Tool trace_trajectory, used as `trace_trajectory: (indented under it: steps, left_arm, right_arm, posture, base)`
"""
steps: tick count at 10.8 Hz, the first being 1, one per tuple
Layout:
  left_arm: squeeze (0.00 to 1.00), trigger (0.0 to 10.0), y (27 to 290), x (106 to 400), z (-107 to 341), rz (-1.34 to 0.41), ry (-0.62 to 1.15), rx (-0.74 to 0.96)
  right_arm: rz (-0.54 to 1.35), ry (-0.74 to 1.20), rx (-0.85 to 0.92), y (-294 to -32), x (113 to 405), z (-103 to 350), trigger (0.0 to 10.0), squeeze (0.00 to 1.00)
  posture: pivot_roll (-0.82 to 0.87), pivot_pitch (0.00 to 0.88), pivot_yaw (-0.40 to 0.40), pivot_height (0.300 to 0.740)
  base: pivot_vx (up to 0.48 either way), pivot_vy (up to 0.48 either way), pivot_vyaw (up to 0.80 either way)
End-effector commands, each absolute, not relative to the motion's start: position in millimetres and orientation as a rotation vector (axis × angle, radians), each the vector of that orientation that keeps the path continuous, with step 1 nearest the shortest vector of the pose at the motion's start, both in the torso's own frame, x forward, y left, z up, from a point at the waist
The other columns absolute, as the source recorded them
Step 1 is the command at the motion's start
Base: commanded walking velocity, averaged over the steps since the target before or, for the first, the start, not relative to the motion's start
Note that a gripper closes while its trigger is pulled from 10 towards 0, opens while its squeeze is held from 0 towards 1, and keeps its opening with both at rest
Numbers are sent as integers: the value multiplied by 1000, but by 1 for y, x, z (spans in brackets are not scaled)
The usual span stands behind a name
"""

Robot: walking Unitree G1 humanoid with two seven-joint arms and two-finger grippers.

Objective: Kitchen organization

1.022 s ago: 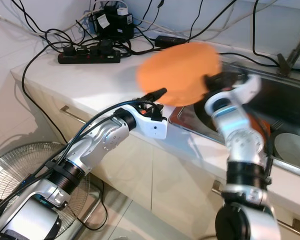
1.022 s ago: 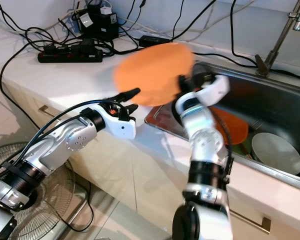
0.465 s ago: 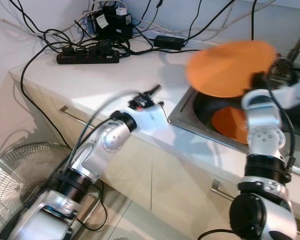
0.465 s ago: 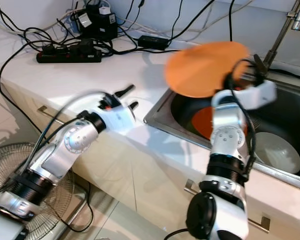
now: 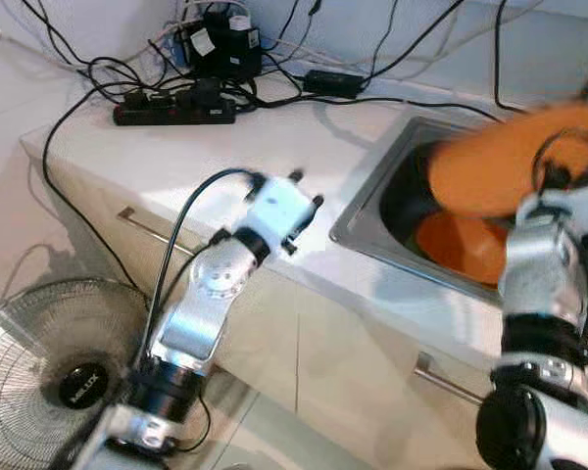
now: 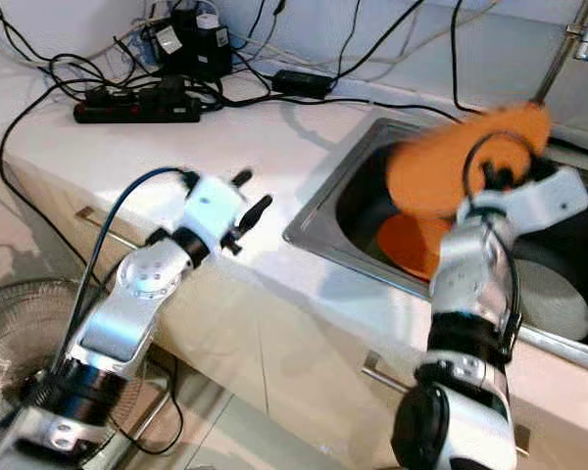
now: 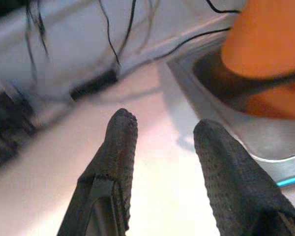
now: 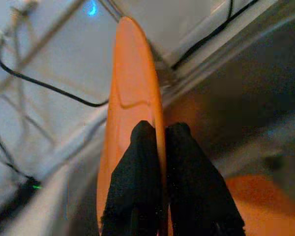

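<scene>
The right claw (image 8: 160, 147) grips an orange plate (image 6: 451, 166) by its rim, fingers pinched on either face of the edge, and holds it tilted above the steel sink (image 6: 318, 220) at the right end of the white desk (image 5: 176, 162). A second orange plate (image 6: 412, 245) lies in the basin below it, with a white plate (image 6: 559, 299) further right on the sink floor, partly hidden behind the right arm. The left claw (image 7: 162, 162) hangs empty with fingers spread apart, hovering over the near edge of the desk just left of the sink. At the far left of the desk sit a black power strip (image 5: 171, 110) and a tangle of black cables (image 5: 216, 49); a floor fan (image 5: 54, 362) stands below, near the cabinet front. The carried plate is motion-blurred in the head views, so its exact tilt cannot be told there; the right wrist view shows it edge-on between the fingers. The step in hand appears to be carrying this plate at the sink, either lowering it onto the orange one beneath or lifting it clear; which of the two cannot be judged from this moment. If it is being set down, the next move calls for levelling the plate over its match, easing it down until the two touch, then freeing the rim without dragging the stack toward the sink wall.
</scene>
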State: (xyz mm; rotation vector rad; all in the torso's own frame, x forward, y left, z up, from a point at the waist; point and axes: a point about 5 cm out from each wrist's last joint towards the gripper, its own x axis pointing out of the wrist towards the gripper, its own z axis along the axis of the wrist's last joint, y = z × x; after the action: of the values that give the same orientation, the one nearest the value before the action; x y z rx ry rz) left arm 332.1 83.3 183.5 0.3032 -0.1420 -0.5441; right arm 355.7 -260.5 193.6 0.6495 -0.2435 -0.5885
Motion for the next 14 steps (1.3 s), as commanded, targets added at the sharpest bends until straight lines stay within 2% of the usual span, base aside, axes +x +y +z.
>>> trace_trajectory:
  steps: [1, 2, 5, 11, 12, 13, 14]
  left_arm:
    - [0, 10000, 88, 331, 186, -544, -112, 206]
    - [0, 10000, 88, 331, 181, -539, -79, 129]
    - [0, 10000, 89, 327, 174, -524, -28, 51]
    - [0, 10000, 86, 323, 172, -537, 7, 42]
    - [0, 10000, 86, 323, 171, -538, 10, 43]
    - [0, 10000, 86, 323, 171, -539, 13, 42]
    - [0, 10000, 86, 323, 170, -537, 18, 39]
  right_arm:
    - [-562, -301, 546, -257, 358, 208, 10000, 0]
    - [-518, -274, 414, -248, 362, 204, 10000, 0]
    - [-438, -184, 295, -233, 369, 182, 10000, 0]
    - [-370, -64, 336, -208, 376, 150, 10000, 12]
    - [-364, -59, 336, -207, 376, 149, 10000, 1000]
    - [-352, -56, 332, -205, 377, 149, 10000, 1000]
    - [-344, -54, 328, -203, 377, 148, 10000, 0]
  posture:
    - [208, 31, -2, 740]
    - [207, 32, -2, 740]
    - [211, 36, -9, 740]
    - [224, 21, -6, 740]
    - [225, 21, -6, 740]
    - [225, 22, -6, 740]
    - [224, 21, -8, 740]
  base:
    - [0, 0, 0]
    - [0, 0, 0]
    - [0, 0, 0]
    - [0, 0, 0]
    - [0, 0, 0]
    - [0, 0, 0]
    - [0, 0, 0]
